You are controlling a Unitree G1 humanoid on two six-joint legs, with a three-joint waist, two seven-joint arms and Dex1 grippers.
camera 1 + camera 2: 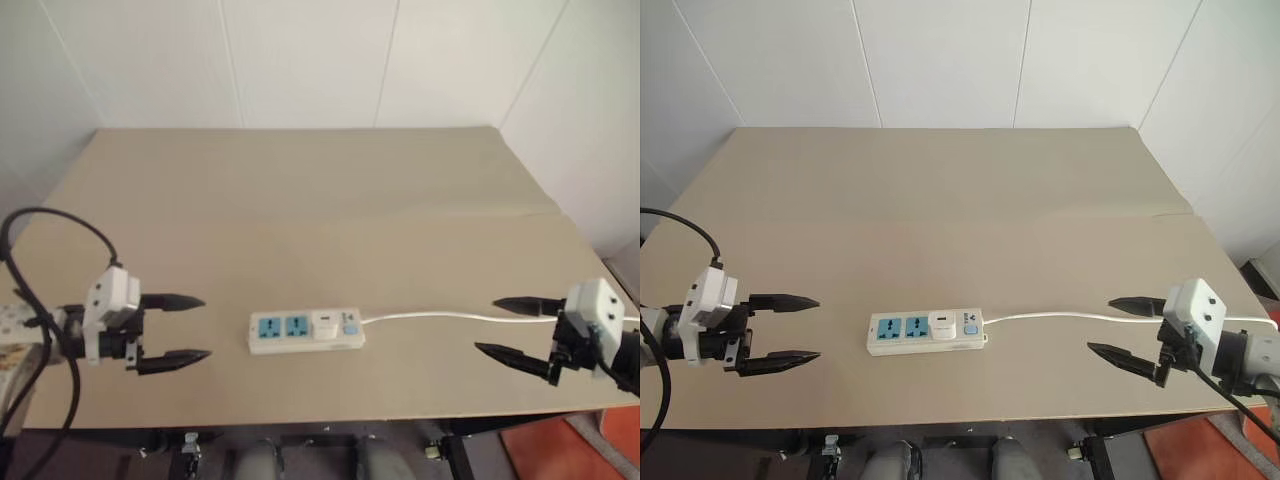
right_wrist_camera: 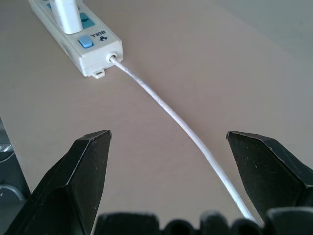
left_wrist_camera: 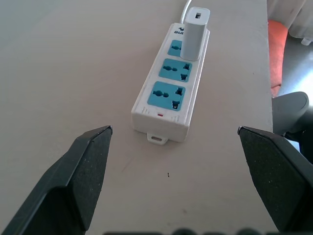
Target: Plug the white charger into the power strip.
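Observation:
The power strip (image 1: 306,331) lies flat near the table's front middle, its two free blue sockets toward my left. The white charger (image 1: 325,323) stands upright in the socket nearest the switch end; it also rises from the strip (image 3: 168,83) as a white block (image 3: 194,32) in the left wrist view. The strip's thin white cord (image 1: 440,316) runs off to the right. My left gripper (image 1: 178,328) hovers open well left of the strip, holding nothing. My right gripper (image 1: 512,327) is open at the right table edge, straddling the cord (image 2: 176,120) without touching it.
The beige table (image 1: 320,200) stretches back to a white panelled wall (image 1: 300,60). A black cable (image 1: 60,230) loops over my left arm. An orange floor patch (image 1: 570,450) lies beyond the right front corner.

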